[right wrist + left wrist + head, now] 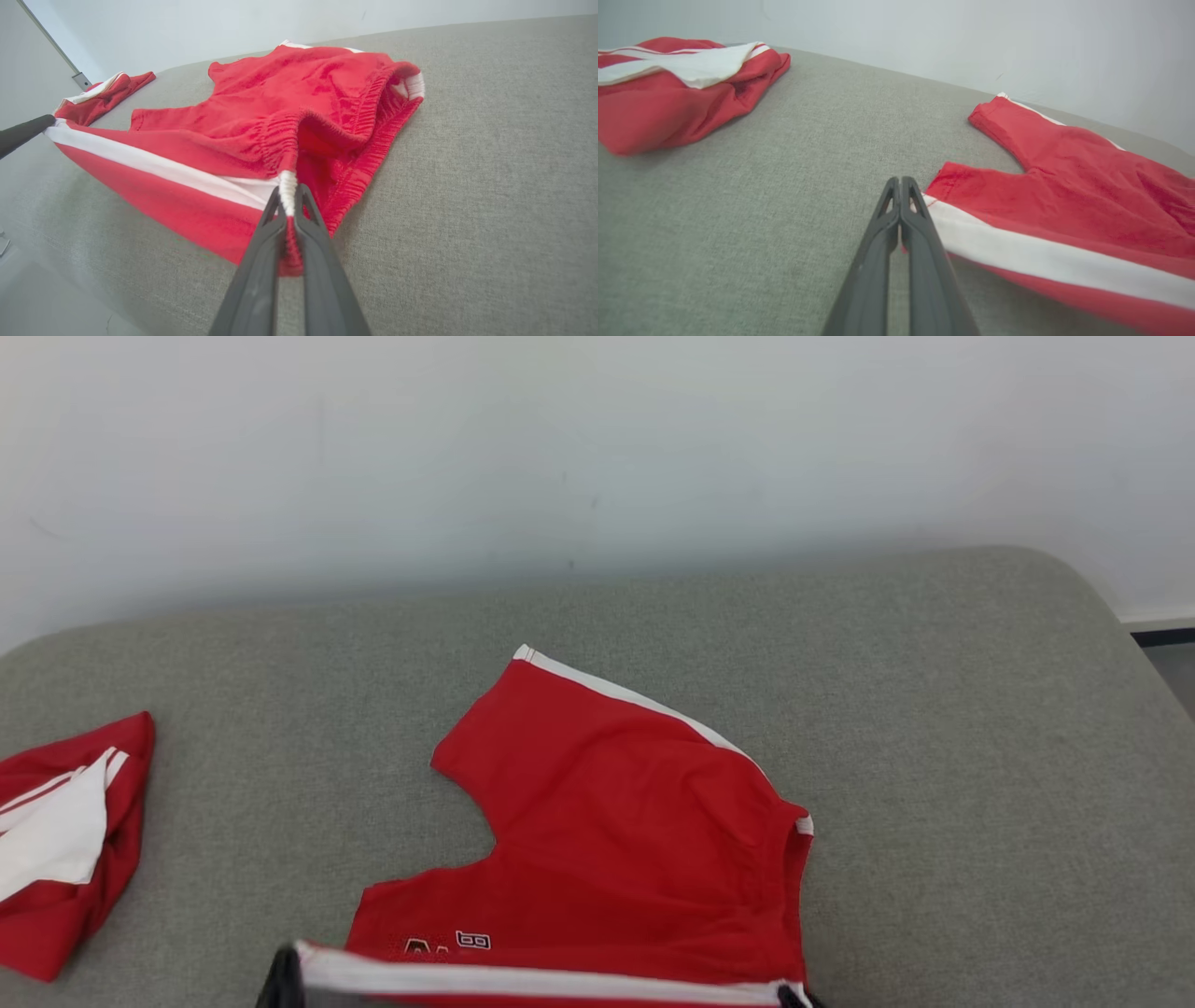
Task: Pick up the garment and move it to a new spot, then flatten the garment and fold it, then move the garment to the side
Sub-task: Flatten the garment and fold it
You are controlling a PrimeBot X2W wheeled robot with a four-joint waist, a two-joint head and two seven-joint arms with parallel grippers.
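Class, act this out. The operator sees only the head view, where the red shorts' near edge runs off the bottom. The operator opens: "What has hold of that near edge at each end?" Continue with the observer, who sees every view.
Observer: At the right end, the right gripper is shut on the shorts at the elastic waistband.
Operator: And the left end?
Observer: The left gripper is shut on the leg-hem corner, where the white stripe ends.
Operator: Is the waistband lying flat?
Observer: No, it gapes open and puckered beyond the right fingers.
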